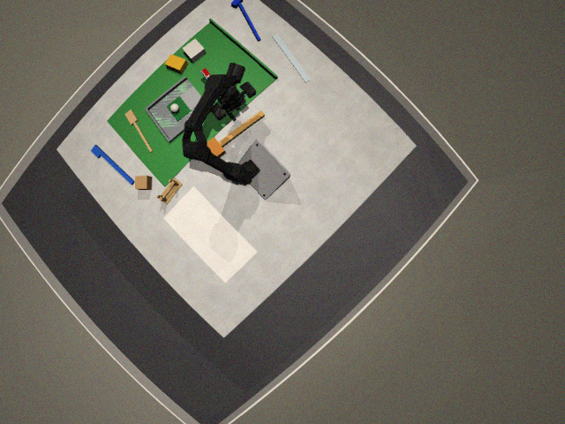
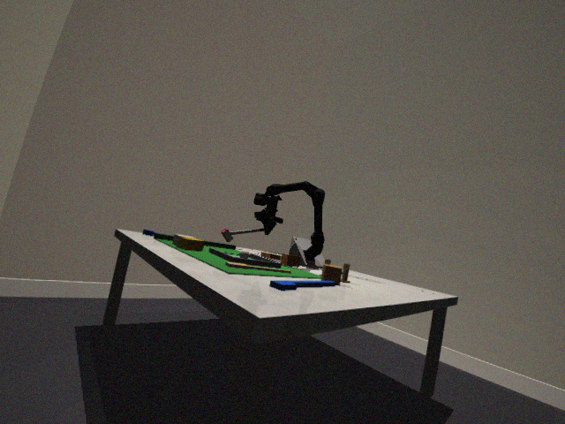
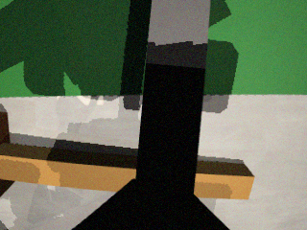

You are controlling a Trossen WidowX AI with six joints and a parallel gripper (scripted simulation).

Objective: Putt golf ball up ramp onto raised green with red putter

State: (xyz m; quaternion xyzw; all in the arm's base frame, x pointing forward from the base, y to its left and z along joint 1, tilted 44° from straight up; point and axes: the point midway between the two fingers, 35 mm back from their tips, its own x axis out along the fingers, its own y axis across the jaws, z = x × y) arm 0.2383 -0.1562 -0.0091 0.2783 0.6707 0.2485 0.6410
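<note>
Arm (image 1: 199, 111) (image 2: 318, 214) bent over tbl, fingers (image 2: 267, 231) clamped, pointing dn.

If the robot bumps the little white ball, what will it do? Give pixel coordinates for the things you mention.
The golf ball (image 1: 174, 108) (image 2: 244, 253) would probably roll at a light push, because it is round. It might not get far, though, as the raised gray border (image 1: 157, 125) (image 2: 269, 263) around it could stop it.

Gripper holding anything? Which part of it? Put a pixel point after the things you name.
Yes: the red putter (image 1: 206, 72) (image 2: 227, 235), gripped by its shaft at the end away from the head; gripper (image 2: 269, 230) shut on it.
</note>
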